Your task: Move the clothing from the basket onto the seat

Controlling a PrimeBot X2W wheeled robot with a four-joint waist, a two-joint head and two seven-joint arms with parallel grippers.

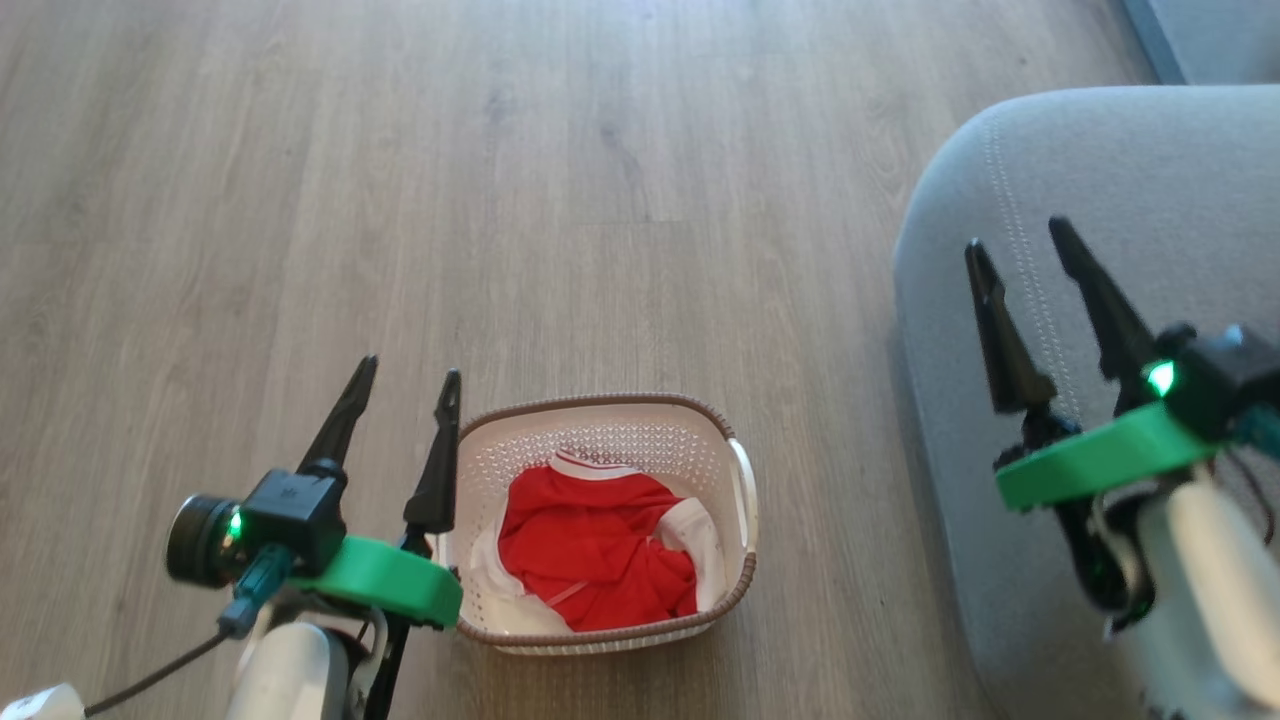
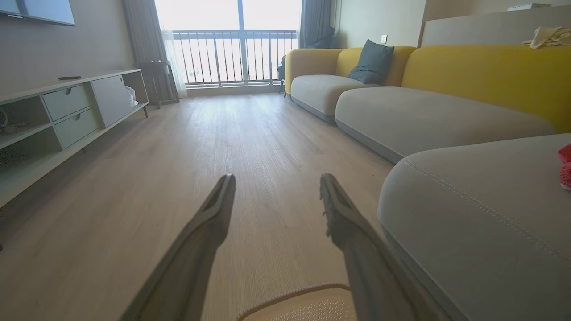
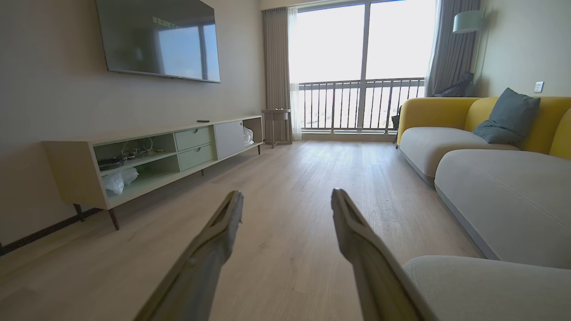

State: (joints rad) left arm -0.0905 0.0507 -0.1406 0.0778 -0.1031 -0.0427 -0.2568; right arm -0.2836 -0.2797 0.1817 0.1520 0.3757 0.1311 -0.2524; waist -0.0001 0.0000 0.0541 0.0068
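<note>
**Head view:** I am holding my left gripper (image 1: 411, 368) wide open and empty above the wooden floor (image 1: 400, 150), its right finger just beside the basket (image 1: 600, 402). The clothing (image 1: 590, 545), red with white trim, is lying crumpled inside the basket. My right gripper (image 1: 1016, 234) is hovering over the rounded corner of the grey seat (image 1: 1150, 180), jaws spread, gripping nothing.

**Left wrist view:** My parted fingers are pointing down the room with nothing between them. The basket's rim is showing at the bottom edge. A red piece (image 2: 565, 171) is resting on the seat at the right edge.

**Right wrist view:** My fingers are standing apart and bare, pointing toward the balcony window, with the seat's corner at lower right.
</note>
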